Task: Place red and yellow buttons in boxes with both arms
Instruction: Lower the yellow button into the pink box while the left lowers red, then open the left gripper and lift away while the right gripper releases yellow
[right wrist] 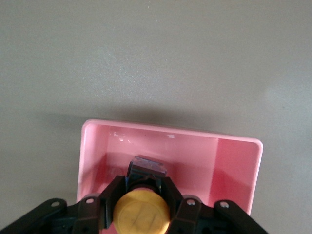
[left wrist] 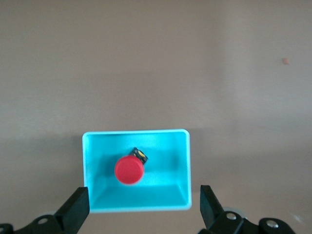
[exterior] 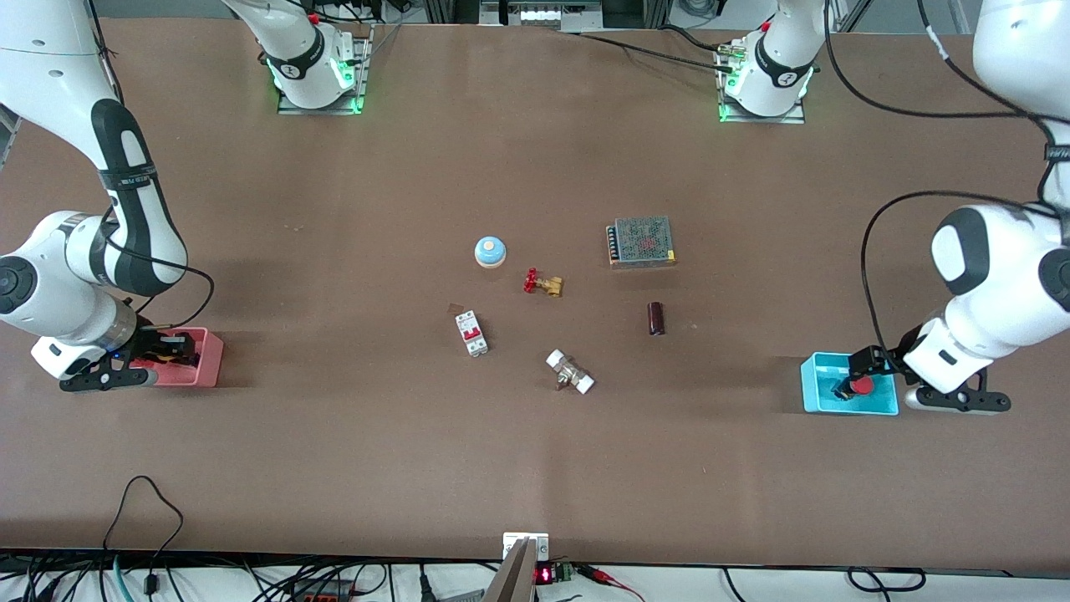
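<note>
The red button [exterior: 862,385] [left wrist: 129,169] lies cap up on the floor of the cyan box [exterior: 815,393] [left wrist: 136,134], at the left arm's end of the table. My left gripper [exterior: 865,368] [left wrist: 142,202] hangs over that box, open, its fingers spread wide and touching nothing. At the right arm's end stands the pink box [exterior: 209,368] [right wrist: 170,130]. My right gripper [exterior: 171,349] [right wrist: 142,190] reaches down into it, shut on the dark body of the yellow button [right wrist: 141,212], whose cap faces the wrist camera.
In the middle of the table lie a blue-domed button [exterior: 490,251], a brass valve with a red handle [exterior: 542,283], a grey mesh-topped unit [exterior: 641,241], a white breaker [exterior: 471,332], a white-ended fitting [exterior: 569,372] and a dark cylinder [exterior: 656,318].
</note>
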